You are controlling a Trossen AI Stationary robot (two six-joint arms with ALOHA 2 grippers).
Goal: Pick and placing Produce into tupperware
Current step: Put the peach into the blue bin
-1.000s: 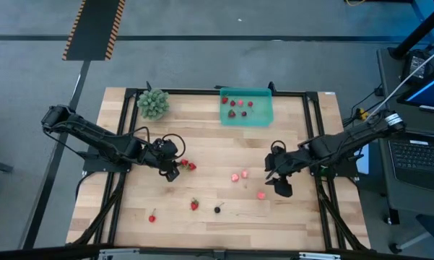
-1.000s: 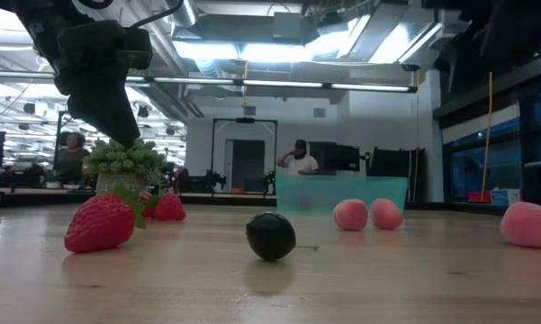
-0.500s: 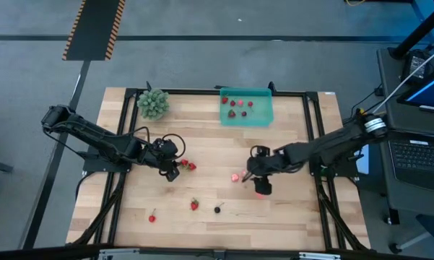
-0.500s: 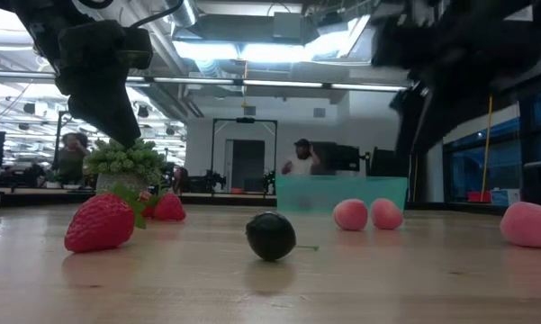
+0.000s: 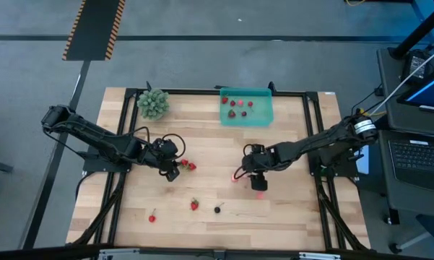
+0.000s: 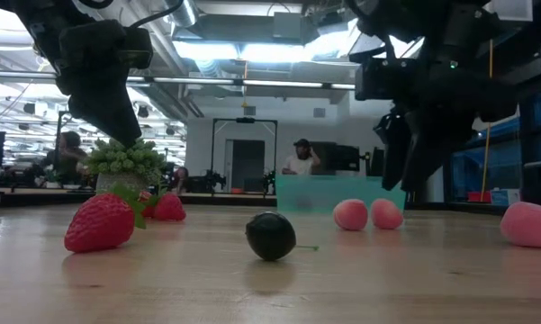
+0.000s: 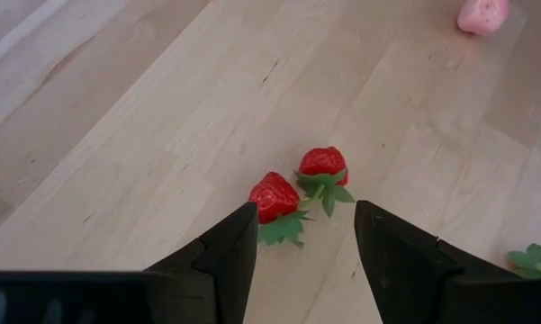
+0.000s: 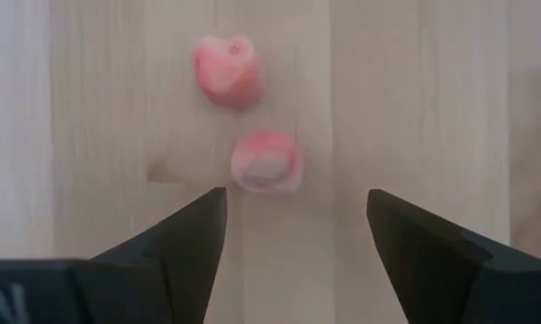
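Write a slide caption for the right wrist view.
Open right gripper poised above two pink fruit pieces on the wooden table.

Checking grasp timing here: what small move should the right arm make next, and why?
Probably lower the right gripper straight down, then close. Its fingers stand open above the wooden table, with the nearer small pink fruit piece just ahead of the gap, unheld.
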